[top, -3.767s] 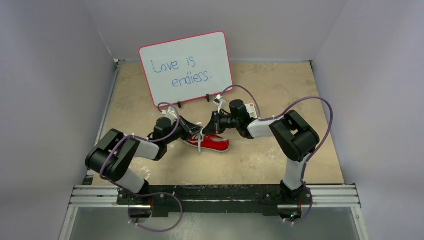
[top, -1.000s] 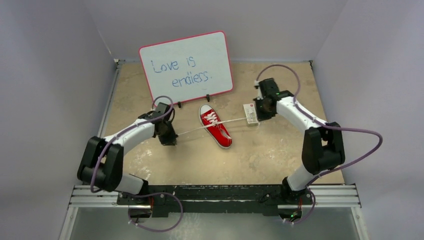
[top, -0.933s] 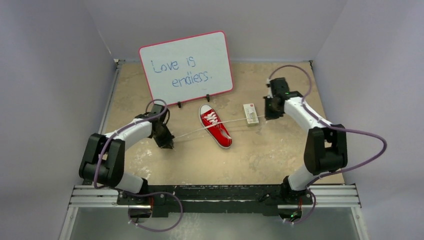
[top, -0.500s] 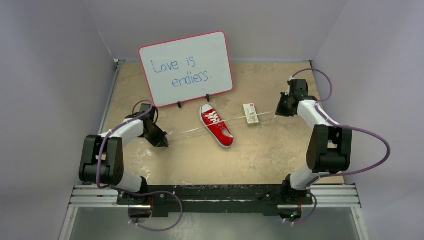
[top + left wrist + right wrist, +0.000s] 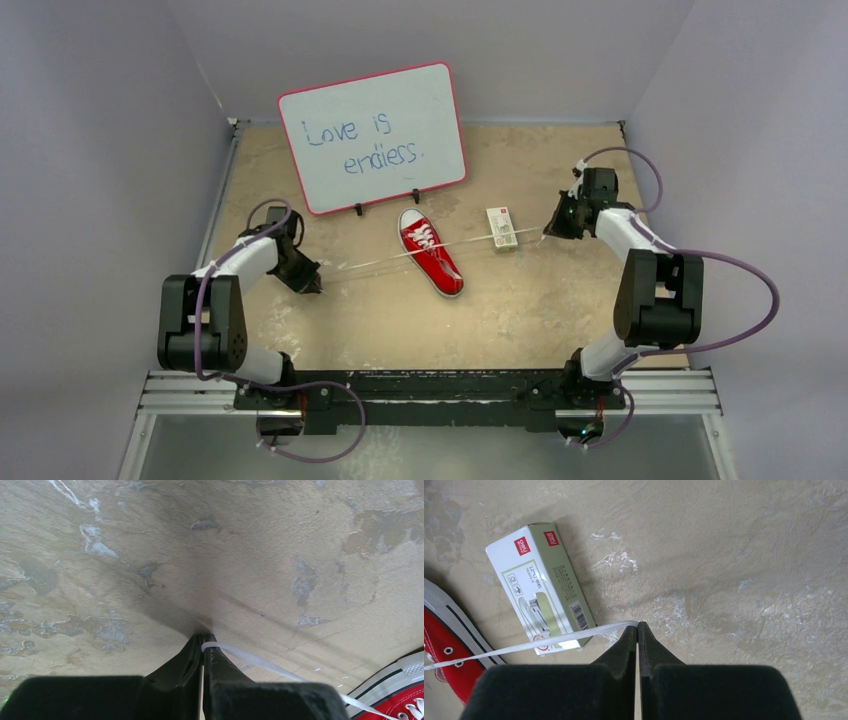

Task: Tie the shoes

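Note:
The small red sneaker (image 5: 432, 254) lies in the middle of the table, toe toward the far left. Its white laces are pulled out taut to both sides. My left gripper (image 5: 315, 287) is far left of the shoe, shut on the left lace end (image 5: 240, 656); a corner of the shoe shows in the left wrist view (image 5: 405, 700). My right gripper (image 5: 549, 231) is far right of the shoe, shut on the right lace end (image 5: 574, 638), which passes over the small white box (image 5: 541, 585). The shoe's edge shows in the right wrist view (image 5: 444, 655).
A whiteboard (image 5: 372, 136) with a pink frame stands behind the shoe. The white box (image 5: 501, 229) lies just right of the shoe. Walls close in the table on the left, right and back.
Both grippers have moved outward from the shoe, left arm to the left, right arm to the right, drawing the laces out longer and tauter. The shoe has turned from lying sideways.

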### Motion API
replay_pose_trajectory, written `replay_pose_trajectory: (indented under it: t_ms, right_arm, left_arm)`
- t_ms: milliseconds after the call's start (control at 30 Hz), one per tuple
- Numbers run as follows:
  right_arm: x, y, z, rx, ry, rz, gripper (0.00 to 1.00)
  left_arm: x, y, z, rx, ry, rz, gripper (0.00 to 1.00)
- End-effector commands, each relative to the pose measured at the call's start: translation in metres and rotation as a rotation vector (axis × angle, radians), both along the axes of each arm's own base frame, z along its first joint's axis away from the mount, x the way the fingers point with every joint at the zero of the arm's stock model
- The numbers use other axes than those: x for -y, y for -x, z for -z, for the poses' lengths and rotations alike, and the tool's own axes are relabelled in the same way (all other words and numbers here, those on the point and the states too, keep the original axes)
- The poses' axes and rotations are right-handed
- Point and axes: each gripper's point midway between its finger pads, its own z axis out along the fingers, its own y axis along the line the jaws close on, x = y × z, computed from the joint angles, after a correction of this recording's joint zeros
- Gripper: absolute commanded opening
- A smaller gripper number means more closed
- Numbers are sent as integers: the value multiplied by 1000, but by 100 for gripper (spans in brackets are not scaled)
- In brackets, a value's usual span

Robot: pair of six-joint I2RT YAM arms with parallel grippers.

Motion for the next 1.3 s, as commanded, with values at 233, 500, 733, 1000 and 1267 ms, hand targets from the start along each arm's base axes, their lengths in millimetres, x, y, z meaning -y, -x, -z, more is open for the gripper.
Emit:
replay_pose_trajectory:
  t_ms: [233,500,733,1000,1267]
  right_arm:
    - [9,-6,-38,43,98,-81,51]
    - [-100,25,-73,170,-32,-414,72]
    - [-211,60,-74,189,-562,-674,75]
    - [-231,75,-39,38,-643,-671,73]
    - [-262,122,-57,-53,-903,-611,65]
  left_arm:
    - [-55,8,-39,41,-292,-80,69]
    - [33,-54,-97,385,-138,347,74]
    - [142,-57,-96,588,123,835,68]
    - [179,-45,-71,522,127,1249,65]
    - [206,-62,-83,605,108,1244,58]
